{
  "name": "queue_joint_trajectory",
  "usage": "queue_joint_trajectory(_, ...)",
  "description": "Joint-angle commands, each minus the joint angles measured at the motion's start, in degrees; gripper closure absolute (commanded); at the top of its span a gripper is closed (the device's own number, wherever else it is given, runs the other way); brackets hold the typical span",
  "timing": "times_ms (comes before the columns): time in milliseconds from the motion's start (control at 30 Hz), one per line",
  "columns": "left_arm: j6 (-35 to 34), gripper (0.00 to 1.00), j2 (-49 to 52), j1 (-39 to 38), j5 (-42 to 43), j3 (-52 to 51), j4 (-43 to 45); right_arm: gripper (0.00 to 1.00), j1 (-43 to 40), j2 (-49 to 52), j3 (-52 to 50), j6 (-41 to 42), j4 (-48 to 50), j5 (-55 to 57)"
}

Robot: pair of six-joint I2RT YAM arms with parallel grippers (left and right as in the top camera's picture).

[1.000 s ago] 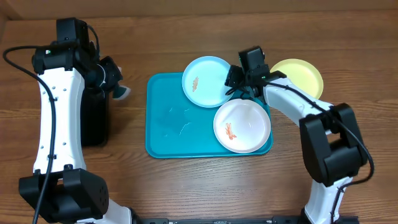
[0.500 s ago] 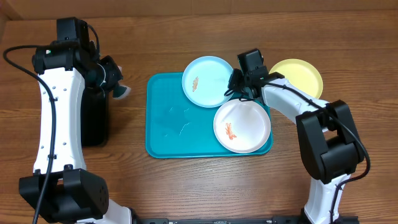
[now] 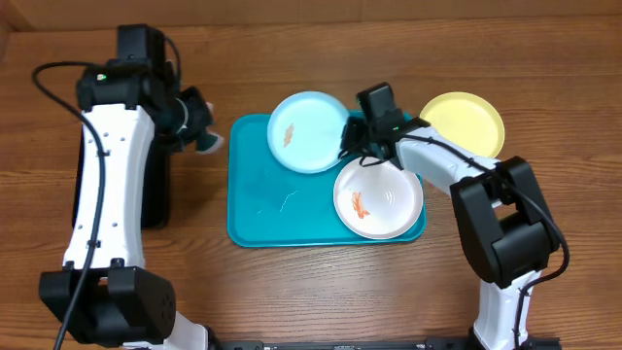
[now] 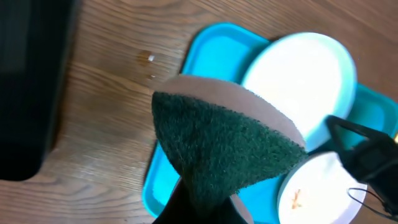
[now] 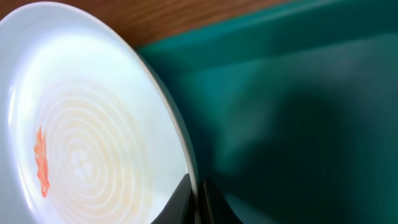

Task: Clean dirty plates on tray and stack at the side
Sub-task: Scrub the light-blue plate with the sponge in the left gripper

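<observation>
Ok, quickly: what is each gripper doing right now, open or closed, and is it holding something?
Left gripper: closed, holding the sponge.
Right gripper: closed on the rim of the light blue plate.

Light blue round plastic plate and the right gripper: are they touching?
Touching. The right wrist view shows the right gripper closed on the rim of the light blue round plastic plate.

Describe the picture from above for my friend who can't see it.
The right gripper pinches the rim of a light blue plate lying partly on a turquoise tray, next to a white plate; both plates have orange smears. The left gripper holds a sponge left of the tray, and a yellow plate sits to its right.
</observation>
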Motion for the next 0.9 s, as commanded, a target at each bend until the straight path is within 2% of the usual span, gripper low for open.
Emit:
queue_joint_trajectory(0, 0.63, 0.96, 1.86, -2.56, 0.61, 0.11, 0.35, 0.95, 2.36, 0.42, 0.44, -0.2, 0.04, -2.19)
queue_joint_trajectory(200, 0.63, 0.96, 6.6, -7.02, 0.63, 0.09, -1.57, 0.96, 4.17, 0.42, 0.44, -0.24, -5.81, -4.02)
queue_joint_trajectory(300, 0.68, 0.96, 10.05, -9.46, 1.07, 0.09, -1.6, 0.96, 5.01, 0.42, 0.44, -3.02, -7.82, -6.78)
queue_joint_trajectory(500, 0.68, 0.96, 17.29, -14.36, 1.05, 0.09, -0.79, 0.96, 7.48, 0.42, 0.42, -2.73, -9.75, -5.29)
queue_joint_trajectory(867, 0.66, 0.95, 28.87, -16.31, 0.85, 0.09, 0.15, 0.94, 7.78, 0.42, 0.42, -1.73, -10.56, -2.58)
